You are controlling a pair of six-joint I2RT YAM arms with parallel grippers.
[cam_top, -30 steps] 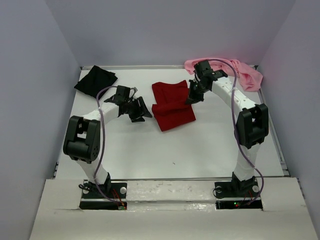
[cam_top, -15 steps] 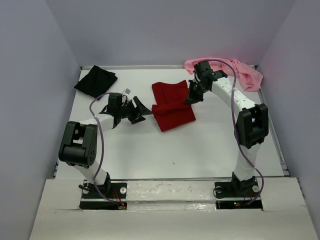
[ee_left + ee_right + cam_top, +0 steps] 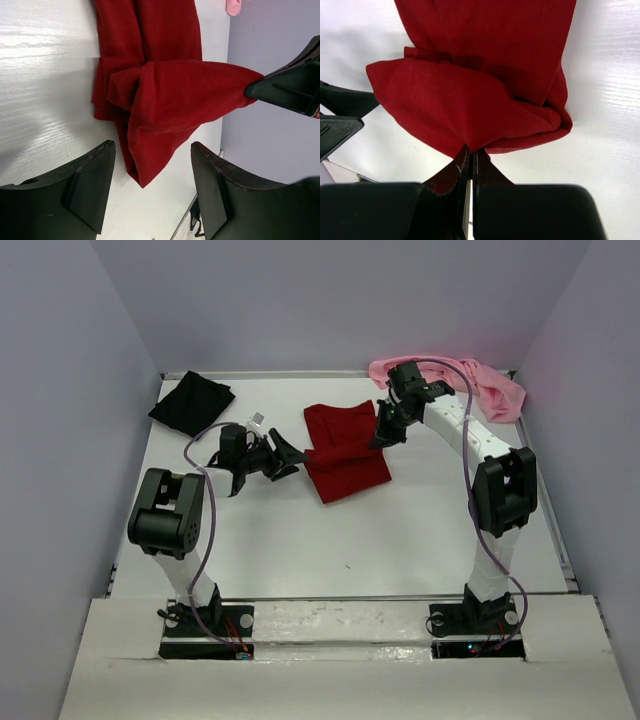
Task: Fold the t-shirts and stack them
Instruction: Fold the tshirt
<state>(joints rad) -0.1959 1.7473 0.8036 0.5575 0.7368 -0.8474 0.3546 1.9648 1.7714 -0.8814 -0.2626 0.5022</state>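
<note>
The dark red t-shirt (image 3: 345, 452) lies part-folded in the middle of the table. My right gripper (image 3: 384, 434) is shut on its right edge and lifts a fold of cloth (image 3: 470, 100) off the table; in the right wrist view the gripper (image 3: 470, 154) pinches the cloth tight. My left gripper (image 3: 291, 459) stands open at the shirt's left edge. A corner of the red shirt (image 3: 165, 90) reaches between the open gripper (image 3: 152, 150) fingers without touching them. The black t-shirt (image 3: 192, 402) lies folded at the back left. At the back right the light pink t-shirt (image 3: 482, 382) lies crumpled.
The white table (image 3: 400, 530) is walled by grey panels on the left, back and right. The right gripper's black body (image 3: 292, 87) shows beyond the lifted cloth in the left wrist view. The left fingers (image 3: 340, 112) show at the left of the right wrist view.
My left gripper has swung up and to the right, closer to the dark red shirt's left edge. The right gripper has kept its hold in the same place.
</note>
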